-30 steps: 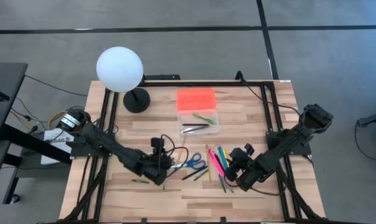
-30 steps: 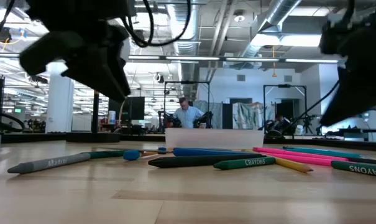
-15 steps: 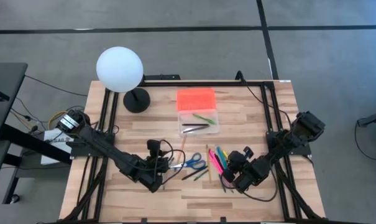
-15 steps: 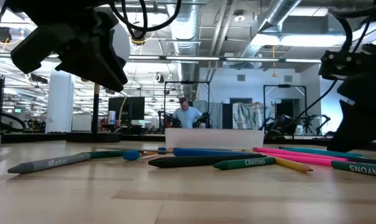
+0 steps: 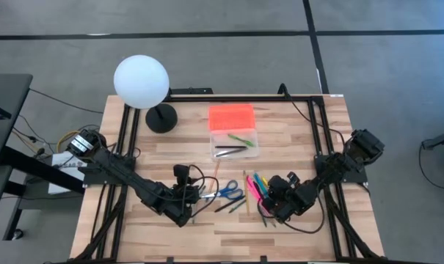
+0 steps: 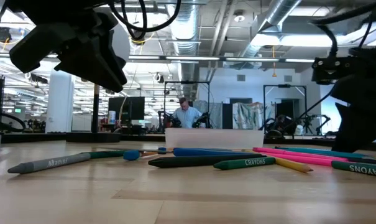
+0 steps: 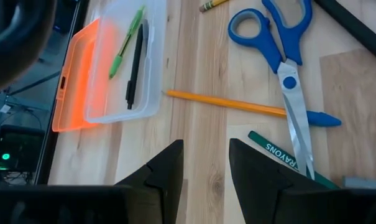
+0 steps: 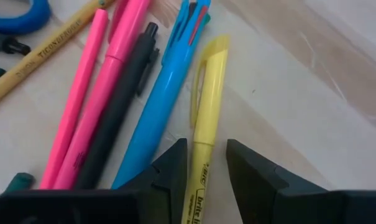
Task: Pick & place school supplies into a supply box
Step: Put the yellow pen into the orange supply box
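Loose school supplies lie on the wooden table: blue-handled scissors (image 5: 227, 193) (image 7: 281, 43), an orange pencil (image 7: 225, 102), a green crayon (image 7: 281, 152), pink pens (image 8: 107, 81), a black pen (image 8: 122, 93), a blue pen (image 8: 166, 87) and a yellow highlighter (image 8: 206, 106). The supply box (image 5: 235, 144) stands farther back with its orange lid (image 5: 231, 116) open; a green and a black pen (image 7: 133, 68) lie in it. My right gripper (image 8: 206, 168) is open and low over the highlighter, one finger on either side. My left gripper (image 7: 206, 168) is open above bare wood, left of the scissors.
A white globe lamp (image 5: 141, 82) on a black base (image 5: 161, 117) stands at the far left. A grey crayon (image 6: 51, 163) lies near the left arm. Black frame rails (image 5: 126, 147) run along both table sides. A person shows in the room beyond the table.
My right gripper has sunk toward the pens and tipped more steeply downward, coming lower over the yellow highlighter. The supplies on the table lie where they were.
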